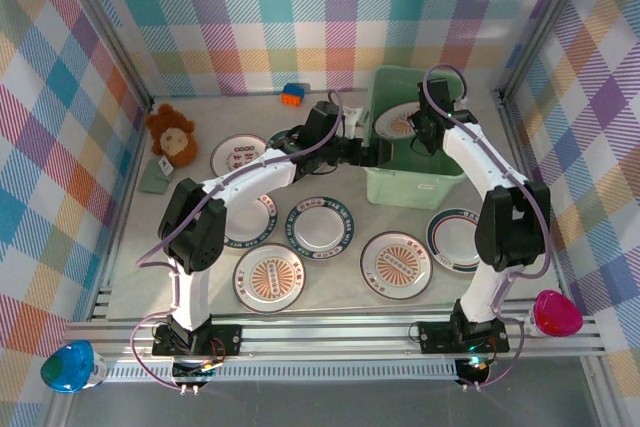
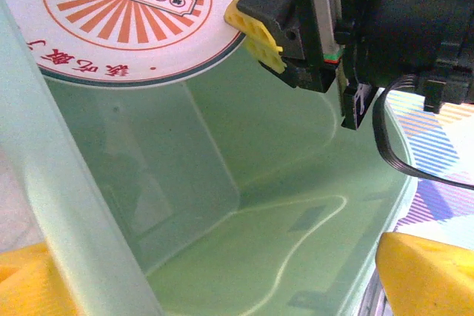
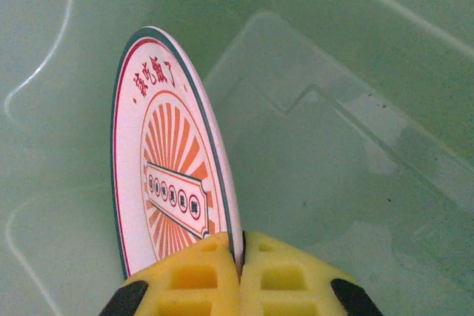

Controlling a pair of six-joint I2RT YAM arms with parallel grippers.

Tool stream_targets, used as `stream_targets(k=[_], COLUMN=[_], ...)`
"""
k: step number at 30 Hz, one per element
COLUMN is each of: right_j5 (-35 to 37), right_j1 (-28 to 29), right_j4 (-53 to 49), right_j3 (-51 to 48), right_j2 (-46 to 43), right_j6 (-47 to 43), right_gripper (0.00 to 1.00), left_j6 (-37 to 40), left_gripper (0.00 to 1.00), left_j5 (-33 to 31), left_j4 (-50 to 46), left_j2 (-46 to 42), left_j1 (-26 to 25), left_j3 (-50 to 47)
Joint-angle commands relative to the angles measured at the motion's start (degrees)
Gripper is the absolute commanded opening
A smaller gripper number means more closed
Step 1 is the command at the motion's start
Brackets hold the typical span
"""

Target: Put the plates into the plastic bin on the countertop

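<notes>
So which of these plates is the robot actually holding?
The orange-sunburst plate inside the green bin, pinched at its rim by the right pincer; the others lie flat on the countertop.

Both arms are built alike. The left arm and the right arm have white tubular links between chunky black joint housings, and each is bolted to a black base. A lilac cable loops out from each base. The right tool has yellow pads moulded with square pockets on a black body with a green-and-red strip. A thin black wire trails from it. The left tool has yellow fingers.
</notes>
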Motion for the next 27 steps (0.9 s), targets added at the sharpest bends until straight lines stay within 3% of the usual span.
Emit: stream_targets(k=[1, 11, 24, 27], right_j5=[1.50, 0.82, 0.43, 0.49], right_j1=[0.69, 0.95, 1.35, 1.38], right_j4=[3.19, 5.90, 7.32, 7.27], right_j3=[-1.25, -2.43, -3.18, -3.54], right_j2=[0.49, 4.39, 9.03, 9.12], right_j6=[3.84, 6.42, 6.63, 6.63], right_gripper=[0.00, 0.00, 0.00, 0.07], left_j6=[2.51, 5.94, 8.08, 8.08], left_gripper=[0.97, 0.99, 0.99, 0.99], left_j5=[-2.31, -6.44, -8.80, -9.07], left_j4=[-1.91, -4.39, -7.54, -7.81], left_j2=[-6.04, -13.16, -15.08, -15.07], left_j1=[1.06, 3.86, 4.20, 4.20], left_j3=[-1.37, -6.04, -8.80, -9.00])
